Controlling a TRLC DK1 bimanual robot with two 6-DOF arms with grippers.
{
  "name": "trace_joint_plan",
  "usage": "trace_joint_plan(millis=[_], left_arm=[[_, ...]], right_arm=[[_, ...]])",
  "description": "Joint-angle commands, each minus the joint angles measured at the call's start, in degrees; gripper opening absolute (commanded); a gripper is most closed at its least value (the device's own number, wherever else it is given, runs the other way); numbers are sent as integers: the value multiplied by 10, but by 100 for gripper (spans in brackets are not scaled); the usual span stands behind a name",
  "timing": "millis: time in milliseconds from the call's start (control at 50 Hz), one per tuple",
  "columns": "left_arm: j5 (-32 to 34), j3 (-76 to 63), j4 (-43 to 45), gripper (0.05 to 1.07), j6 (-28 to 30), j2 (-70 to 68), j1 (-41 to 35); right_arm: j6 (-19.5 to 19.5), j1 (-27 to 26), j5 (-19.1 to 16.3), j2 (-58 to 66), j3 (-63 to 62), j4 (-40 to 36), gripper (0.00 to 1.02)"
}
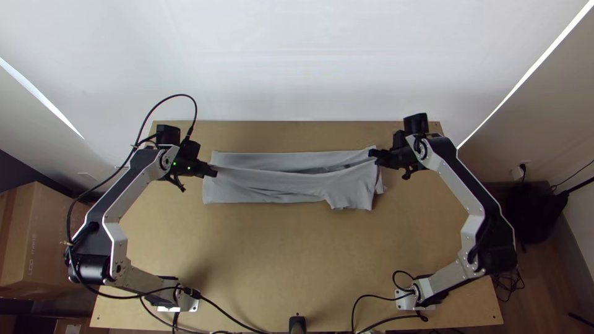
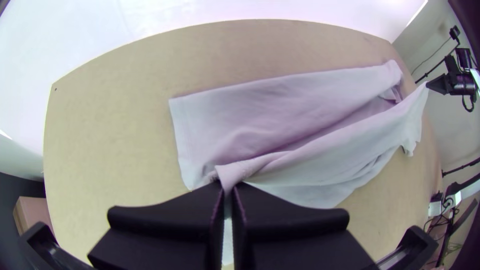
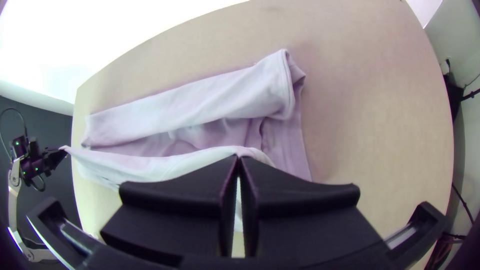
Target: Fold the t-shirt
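The desk (image 1: 278, 260) is bounded at its far edge by a white wall (image 1: 297, 62). The left arm (image 1: 131, 193) and right arm (image 1: 456, 184) are mounted at the near corners and extended along both sides. A cardboard box (image 1: 52, 238) is located beside the desk, at left. The grey t-shirt (image 1: 266, 182) is positioned crosswise on the far half as a long folded strip; an upper layer is drawn between the pincers, with loose folds beneath. A black cable (image 1: 69, 207) is looped outside the left arm; more cabling is laid near both bases. The left pincer (image 1: 213, 172) is closed on cloth at the strip's left end, the right pincer (image 1: 372, 153) on cloth near its right end. A small black device (image 1: 297, 325) is placed at the near edge, between the bases.
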Motion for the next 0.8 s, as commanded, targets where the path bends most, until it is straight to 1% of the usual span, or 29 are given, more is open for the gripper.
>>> trace_joint_plan(millis=[0,320,440,700,780], left_arm=[[-7,40,9,8,-18,34,13],[-8,93,34,8,-35,111,21],[-8,112,36,8,-54,138,19],[-8,126,55,8,-79,177,11],[-8,121,61,8,-86,179,11]], right_arm=[[8,0,4,43,47,3,2],[10,-7,4,165,150,8,2],[10,-10,5,207,185,12,2],[14,-17,16,282,250,15,2],[14,-19,25,297,257,18,2]])
